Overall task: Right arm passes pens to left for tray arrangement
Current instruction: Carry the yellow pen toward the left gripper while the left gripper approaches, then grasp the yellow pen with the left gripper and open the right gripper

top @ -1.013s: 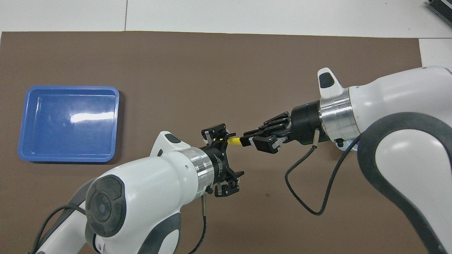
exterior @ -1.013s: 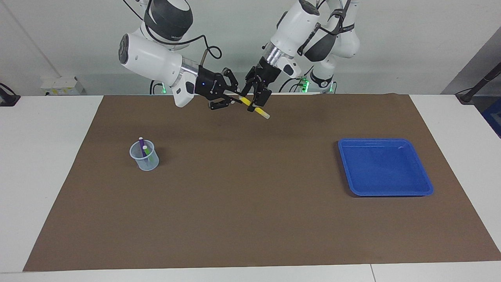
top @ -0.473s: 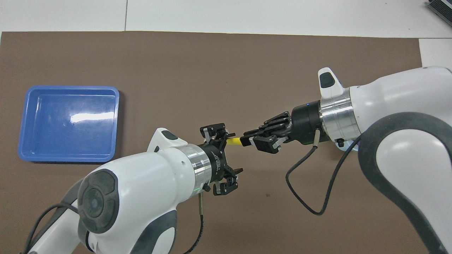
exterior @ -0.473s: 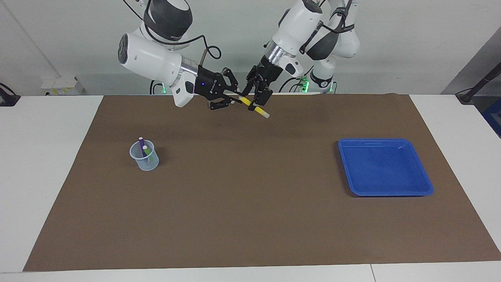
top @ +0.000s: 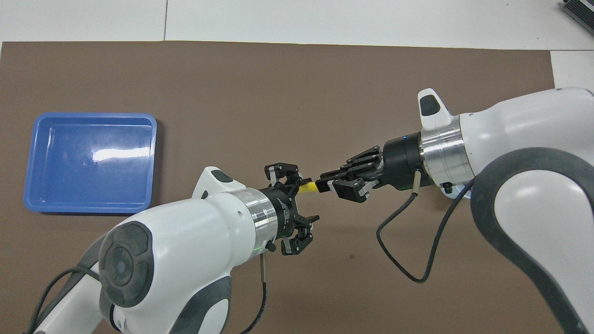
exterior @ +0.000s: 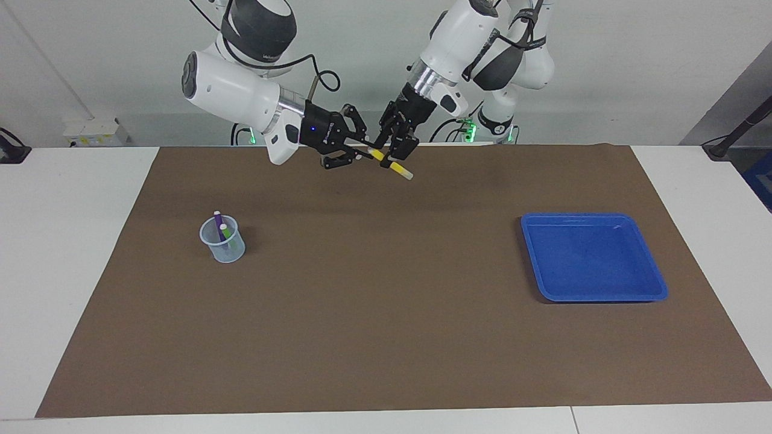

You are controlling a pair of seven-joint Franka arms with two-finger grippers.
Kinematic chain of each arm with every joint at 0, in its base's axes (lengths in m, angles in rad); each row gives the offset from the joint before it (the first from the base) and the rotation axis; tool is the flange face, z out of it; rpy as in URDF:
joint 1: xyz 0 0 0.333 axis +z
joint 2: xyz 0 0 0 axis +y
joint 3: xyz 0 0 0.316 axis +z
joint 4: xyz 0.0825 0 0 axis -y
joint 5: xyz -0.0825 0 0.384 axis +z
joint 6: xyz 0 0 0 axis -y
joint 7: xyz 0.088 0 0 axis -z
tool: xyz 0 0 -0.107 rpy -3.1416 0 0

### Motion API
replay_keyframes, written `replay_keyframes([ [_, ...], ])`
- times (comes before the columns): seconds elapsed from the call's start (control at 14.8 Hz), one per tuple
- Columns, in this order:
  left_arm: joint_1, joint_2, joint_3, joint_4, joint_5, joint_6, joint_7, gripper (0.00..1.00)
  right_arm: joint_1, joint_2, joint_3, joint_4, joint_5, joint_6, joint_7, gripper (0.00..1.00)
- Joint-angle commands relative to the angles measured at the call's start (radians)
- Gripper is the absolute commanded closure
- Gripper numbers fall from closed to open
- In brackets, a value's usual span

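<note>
Yellow pen point(exterior: 391, 166) is held in mid-air over the brown mat point(exterior: 386, 313), at the edge nearest the robots. The right gripper point(exterior: 356, 150) pinches one end, leaving the pale-tipped end free for transfer. The left gripper point(exterior: 395, 149) is at the pen's middle; its fingers are closing but not yet clamped. The purple and green pens point(exterior: 221, 232) stand in the cup point(exterior: 223, 242). The blue tray point(exterior: 594, 257) lies toward the left arm's end, presumably to receive the pens
</note>
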Motion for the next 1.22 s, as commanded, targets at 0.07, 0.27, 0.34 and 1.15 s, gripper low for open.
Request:
replay_keyframes([
  [0.07,-0.003,-0.001,0.007,0.009,0.016,-0.025,-0.008,0.61,0.0,-0.022,-0.001,-0.03,0.035,0.027,-0.035,1.0],
  [0.27,0.0,0.003,0.011,0.013,0.021,-0.025,-0.01,1.0,0.0,-0.021,-0.001,-0.03,0.035,0.027,-0.037,1.0],
  [0.34,0.002,0.003,0.013,0.015,0.029,-0.025,-0.01,1.0,0.0,-0.021,-0.001,-0.03,0.035,0.03,-0.037,1.0],
  [1.15,0.04,0.025,0.013,0.056,0.056,-0.026,-0.019,1.0,0.017,-0.015,-0.001,-0.023,-0.05,0.076,-0.024,0.59],
])
